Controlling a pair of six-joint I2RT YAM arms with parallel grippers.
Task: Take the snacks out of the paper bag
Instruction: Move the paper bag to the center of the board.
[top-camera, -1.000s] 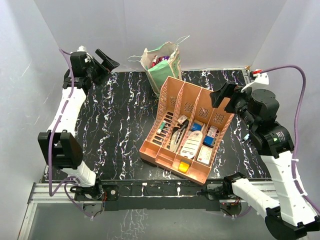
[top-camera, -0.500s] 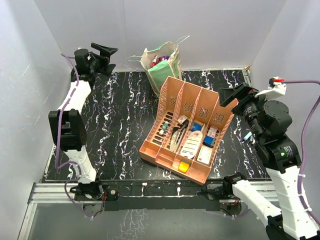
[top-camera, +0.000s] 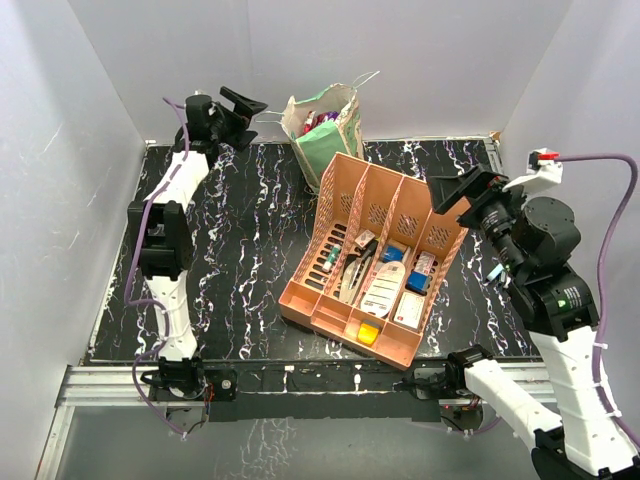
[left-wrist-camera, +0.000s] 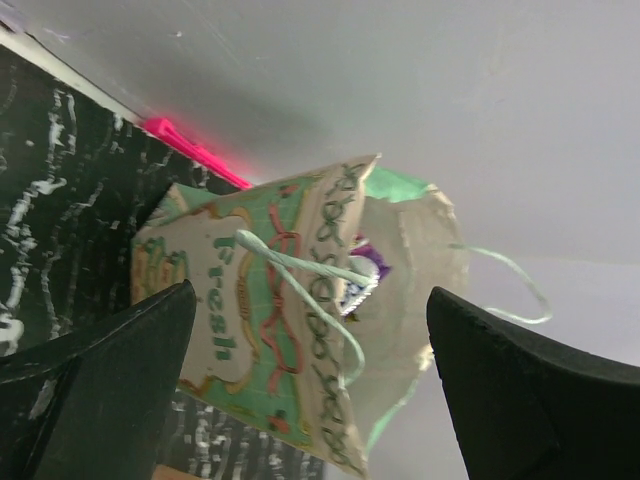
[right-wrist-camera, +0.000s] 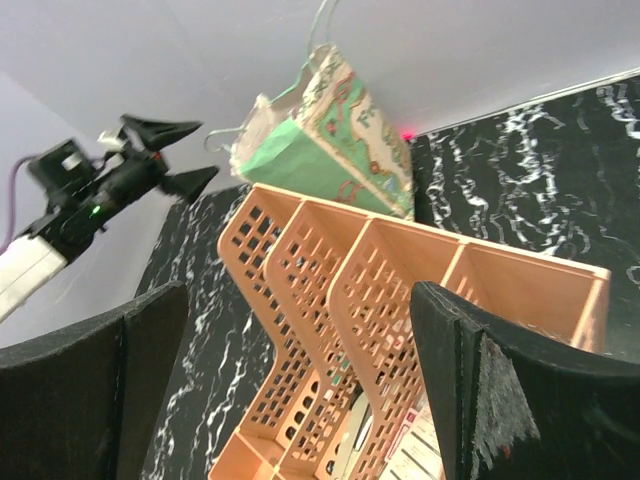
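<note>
The paper bag (top-camera: 340, 128) stands upright at the back of the table, beige with green print and thin cord handles. Purple-pink snacks (top-camera: 318, 121) poke out of its open top. My left gripper (top-camera: 249, 112) hovers just left of the bag, open and empty. In the left wrist view the paper bag (left-wrist-camera: 262, 330) fills the space between the wide-apart fingers (left-wrist-camera: 110, 370), and a purple snack (left-wrist-camera: 368, 262) peeks from its mouth. My right gripper (top-camera: 452, 187) hangs open and empty above the organiser's right side, well away from the paper bag (right-wrist-camera: 345, 140).
A peach slotted organiser (top-camera: 331, 315) lies on the table in front of the bag, holding tags and small items. The same organiser (right-wrist-camera: 300, 265) fills the right wrist view. White walls close in the table at the back and sides. A pink clip (left-wrist-camera: 190, 152) sits at the back wall.
My left arm has swung right along the back wall, bringing its open gripper close to the bag. The right arm rose and shifted slightly. Both grippers stayed open.
</note>
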